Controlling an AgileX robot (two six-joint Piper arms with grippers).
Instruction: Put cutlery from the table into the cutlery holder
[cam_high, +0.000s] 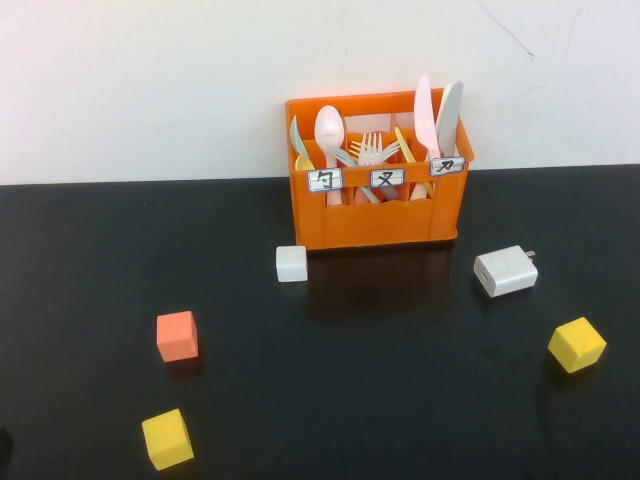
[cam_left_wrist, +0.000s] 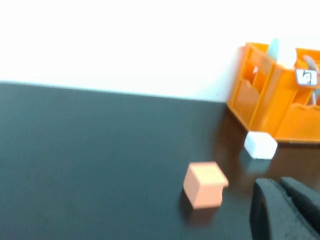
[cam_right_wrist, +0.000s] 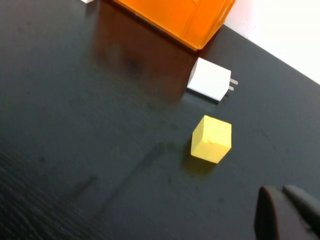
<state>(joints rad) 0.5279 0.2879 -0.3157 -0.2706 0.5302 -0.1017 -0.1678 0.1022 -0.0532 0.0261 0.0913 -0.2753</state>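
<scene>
The orange cutlery holder (cam_high: 380, 215) stands at the back of the black table (cam_high: 400, 400), against the wall. A pale pink knife (cam_high: 425, 115) and a grey-white knife (cam_high: 449, 118) stand upright in its right compartment. A yellow fork (cam_high: 404, 145) leans beside them, and a white spoon (cam_high: 330, 125) and pale forks fill the other compartments. I see no cutlery lying on the table. Both arms are outside the high view, except the tip of the left one at its lower left edge. My left gripper (cam_left_wrist: 281, 186) is shut and empty, near the orange cube (cam_left_wrist: 205, 184). My right gripper (cam_right_wrist: 283, 191) is shut and empty, near a yellow cube (cam_right_wrist: 211, 138).
A small white cube (cam_high: 291, 263) sits in front of the holder's left corner, and a white charger block (cam_high: 505, 271) lies to its right. An orange cube (cam_high: 177, 336) and a yellow cube (cam_high: 167, 438) sit front left; another yellow cube (cam_high: 577, 345) sits right.
</scene>
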